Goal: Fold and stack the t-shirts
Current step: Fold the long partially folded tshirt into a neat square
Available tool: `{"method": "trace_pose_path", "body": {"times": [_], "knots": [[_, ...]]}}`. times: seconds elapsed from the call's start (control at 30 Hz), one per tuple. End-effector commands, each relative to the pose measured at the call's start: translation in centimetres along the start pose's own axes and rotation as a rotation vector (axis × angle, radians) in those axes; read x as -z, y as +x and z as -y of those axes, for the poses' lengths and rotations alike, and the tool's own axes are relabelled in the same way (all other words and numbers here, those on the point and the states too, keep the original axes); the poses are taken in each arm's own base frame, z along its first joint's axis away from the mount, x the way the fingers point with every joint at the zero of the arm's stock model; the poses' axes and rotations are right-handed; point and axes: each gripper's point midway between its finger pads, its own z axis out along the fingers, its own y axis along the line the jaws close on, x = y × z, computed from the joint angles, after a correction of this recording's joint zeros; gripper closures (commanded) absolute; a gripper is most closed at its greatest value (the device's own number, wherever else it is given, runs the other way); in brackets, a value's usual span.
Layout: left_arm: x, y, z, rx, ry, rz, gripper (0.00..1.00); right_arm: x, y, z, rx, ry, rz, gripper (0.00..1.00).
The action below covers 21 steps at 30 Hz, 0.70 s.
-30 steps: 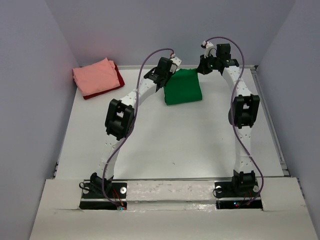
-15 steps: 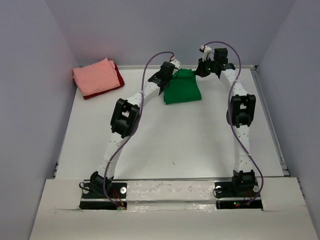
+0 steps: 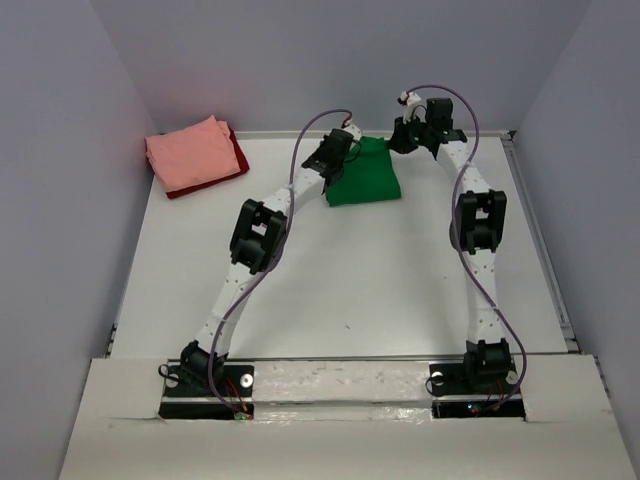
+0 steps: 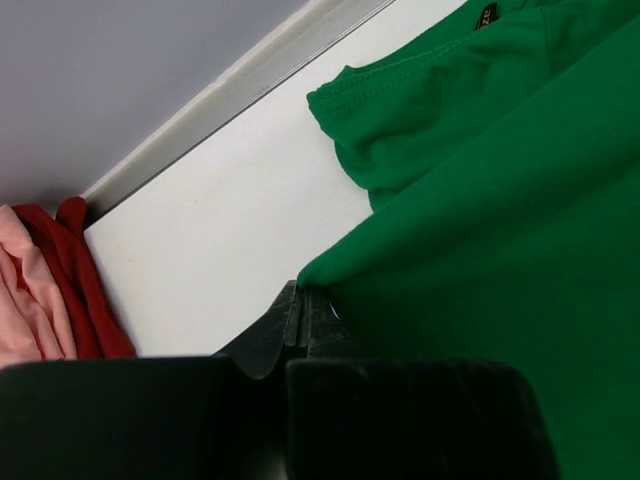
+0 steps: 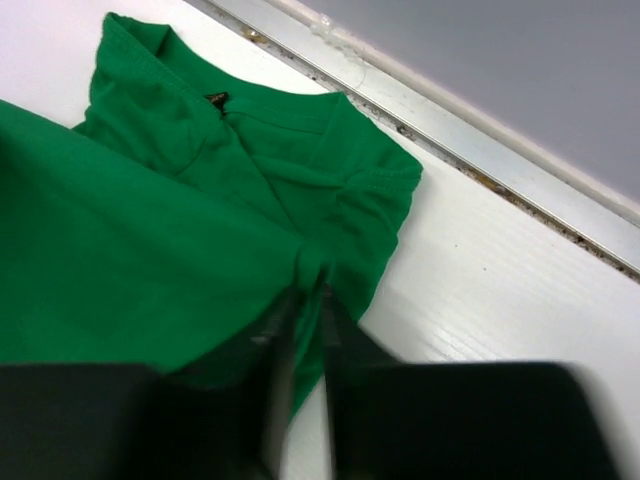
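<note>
By far wall (image 3: 340, 60), left claw closed on green t-shirt (image 3: 368, 180), right one opening, blurred.

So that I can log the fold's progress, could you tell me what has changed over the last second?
The left gripper and right gripper moved down toward the table, carrying the pinched edge of the green t-shirt along. The left jaws stayed closed on it; the right jaws began to open. The pink t-shirt on the dark red t-shirt did not move.
</note>
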Motion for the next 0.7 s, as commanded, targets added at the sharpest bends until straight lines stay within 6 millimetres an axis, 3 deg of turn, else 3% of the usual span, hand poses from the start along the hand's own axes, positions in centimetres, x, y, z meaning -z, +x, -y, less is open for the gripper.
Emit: {"method": "trace_pose_path", "body": {"times": [0.0, 0.03, 0.07, 0.1, 0.13, 0.17, 0.43, 0.47, 0.5, 0.57, 0.6, 0.67], "knots": [[0.0, -1.5, -1.3, -0.02, -0.097, 0.027, 0.98, -0.4, -1.6, 1.2, 0.037, 0.033, 0.062, 0.55], [0.1, -1.6, -1.1, -0.028, -0.096, 0.025, 0.87, -0.5, -1.3, 1.2, 0.03, 0.033, 0.054, 0.39], [0.0, -1.4, -1.0, -0.032, -0.097, 0.018, 0.51, -0.5, -1.2, 1.3, 0.028, 0.036, 0.053, 0.24], [-0.2, -1.1, -0.7, -0.038, -0.096, 0.012, 0.38, -0.5, -1.0, 1.2, 0.02, 0.037, 0.045, 0.02], [-0.2, -0.9, -0.6, -0.041, -0.095, 0.008, 0.11, -0.4, -0.9, 1.2, 0.019, 0.038, 0.042, 0.0], [-0.2, -1.0, -0.7, -0.039, -0.097, 0.009, 0.01, -0.3, -1.0, 1.2, 0.021, 0.04, 0.041, 0.0], [1.9, -3.9, -3.6, -0.002, -0.157, 0.054, 0.01, 1.5, -1.9, 0.3, 0.044, 0.041, 0.026, 0.0], [3.1, -5.2, -5.0, 0.016, -0.176, 0.074, 0.01, 2.6, -3.4, 0.0, 0.058, 0.045, 0.047, 0.0], [3.5, -5.2, -5.5, 0.011, -0.197, 0.071, 0.01, 3.0, -3.8, -0.2, 0.066, 0.046, 0.05, 0.0], [5.7, -7.2, -8.2, 0.032, -0.245, 0.102, 0.01, 4.6, -5.6, -1.3, 0.08, 0.032, 0.07, 0.0], [5.6, -6.9, -8.0, 0.027, -0.244, 0.096, 0.01, 4.4, -4.8, -1.4, 0.069, 0.028, 0.053, 0.0], [8.0, -8.7, -10.0, 0.051, -0.247, 0.131, 0.01, 6.3, -6.8, -2.4, 0.089, 0.022, 0.076, 0.0]]}}
